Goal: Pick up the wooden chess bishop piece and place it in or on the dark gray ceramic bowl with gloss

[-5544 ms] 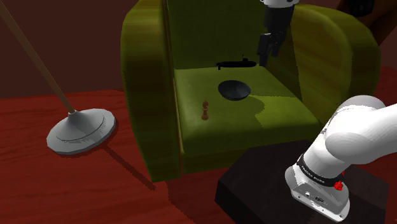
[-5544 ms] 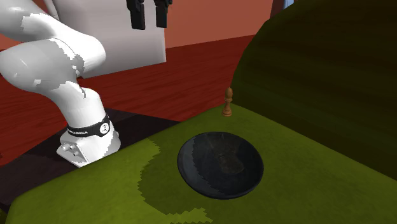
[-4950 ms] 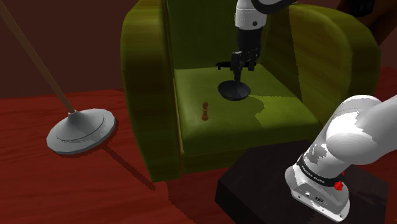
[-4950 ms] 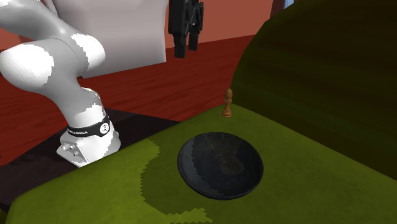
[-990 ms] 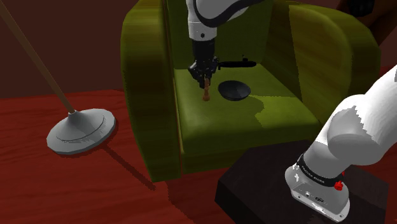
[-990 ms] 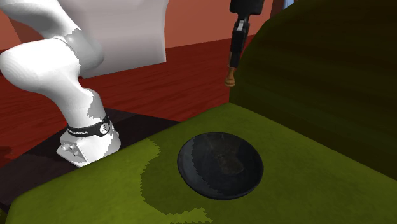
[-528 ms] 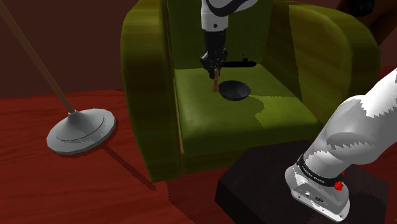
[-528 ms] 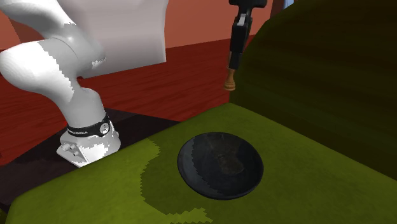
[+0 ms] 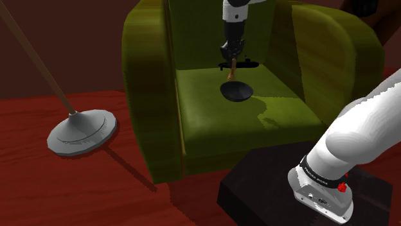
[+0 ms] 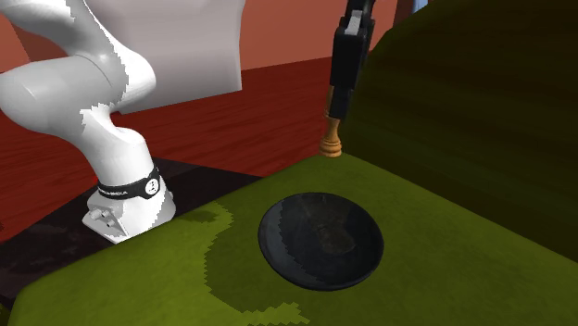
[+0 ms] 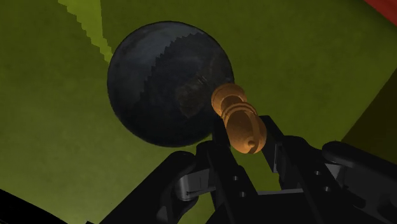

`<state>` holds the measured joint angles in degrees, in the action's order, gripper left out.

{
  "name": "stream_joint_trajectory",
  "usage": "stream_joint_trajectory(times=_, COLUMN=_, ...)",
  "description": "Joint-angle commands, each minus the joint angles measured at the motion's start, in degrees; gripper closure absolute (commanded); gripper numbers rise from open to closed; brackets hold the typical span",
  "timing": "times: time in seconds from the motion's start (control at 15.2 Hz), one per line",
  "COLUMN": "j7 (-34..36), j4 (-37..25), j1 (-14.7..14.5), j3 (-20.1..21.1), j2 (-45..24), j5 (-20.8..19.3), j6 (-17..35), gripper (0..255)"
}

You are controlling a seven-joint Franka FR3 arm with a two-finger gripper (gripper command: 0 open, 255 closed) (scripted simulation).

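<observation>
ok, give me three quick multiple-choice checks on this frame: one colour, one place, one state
1. Armchair colour?
A. blue
B. green
C. white

2. Where is the bishop?
A. standing on the seat
B. in the gripper, off the seat
C. under the armchair

3. Bowl state?
A. empty
B. tipped over
C. holding the bishop

Answers:
1 B: the upholstery is green in every view.
2 B: the wrist view shows the fingers clasping it, and the shoulder view shows it hanging above the seat.
3 A: the bowl sits upright with nothing inside it.
</observation>
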<state>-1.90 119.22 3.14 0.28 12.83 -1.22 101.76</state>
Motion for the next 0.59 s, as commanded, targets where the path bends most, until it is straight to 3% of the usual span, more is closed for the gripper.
stream_joint_trajectory(times=0.0, j7=-2.85, j4=-0.78, j1=1.23, j3=-1.73, j2=-0.42, j5=-0.63, j6=-0.33, gripper=255)
stream_joint_trajectory(times=0.2, j7=-6.99, j4=-2.94, j1=3.03, j3=-4.29, j2=-1.93, j5=-1.43, j6=-0.84, gripper=255)
stream_joint_trajectory(times=0.53, j7=-6.89, j4=0.48, j1=3.05, j3=-4.34, j2=-2.35, j5=-1.46, j6=3.0, gripper=255)
